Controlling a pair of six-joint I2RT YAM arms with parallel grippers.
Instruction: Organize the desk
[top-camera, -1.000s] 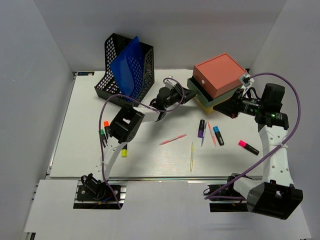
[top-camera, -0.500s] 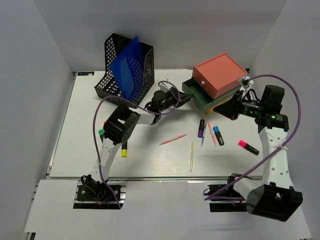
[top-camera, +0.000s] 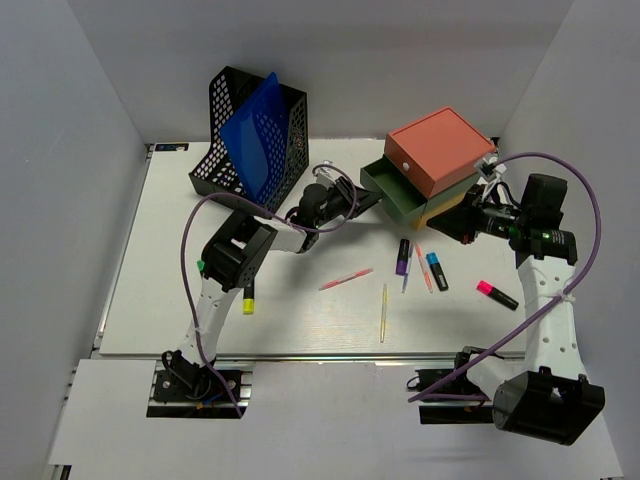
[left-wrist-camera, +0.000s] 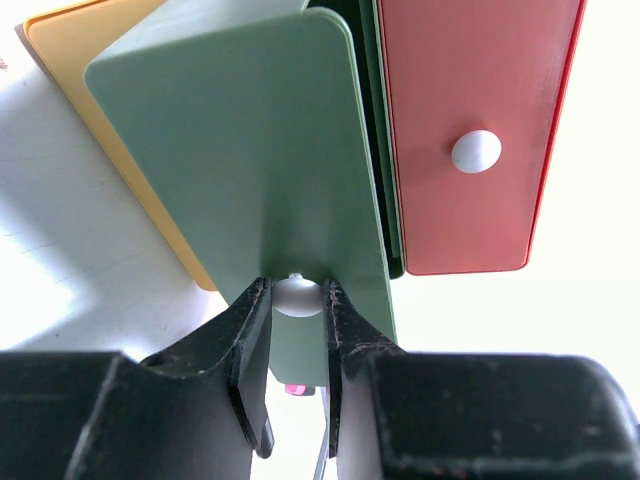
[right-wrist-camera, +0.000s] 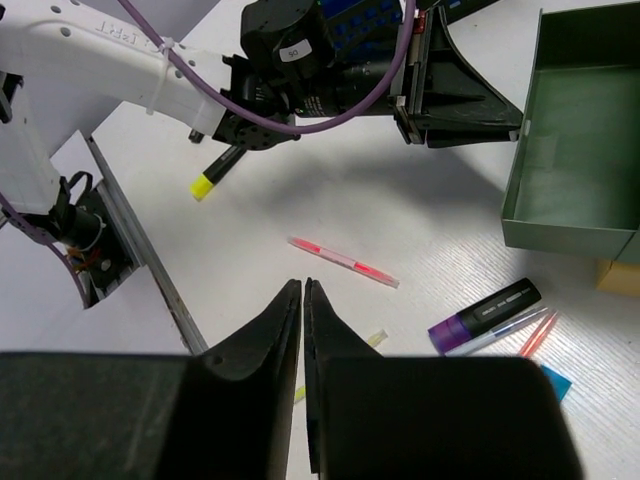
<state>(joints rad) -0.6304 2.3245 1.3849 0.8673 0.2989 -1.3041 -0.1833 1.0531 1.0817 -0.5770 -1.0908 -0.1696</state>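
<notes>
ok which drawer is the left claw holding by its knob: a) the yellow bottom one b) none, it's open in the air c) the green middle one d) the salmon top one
c: in the left wrist view the left claw is pinched on the white knob of the green drawer, which sticks out of the stack in the top view.

Enclosure: pale grey back wall (top-camera: 330, 60), left wall (top-camera: 60, 200), right wall (top-camera: 600, 110); plain, matte. Furniture: white desk (top-camera: 160, 300), thin metal rail edges; white front panel (top-camera: 330, 405). Light: even, soft shadows.
</notes>
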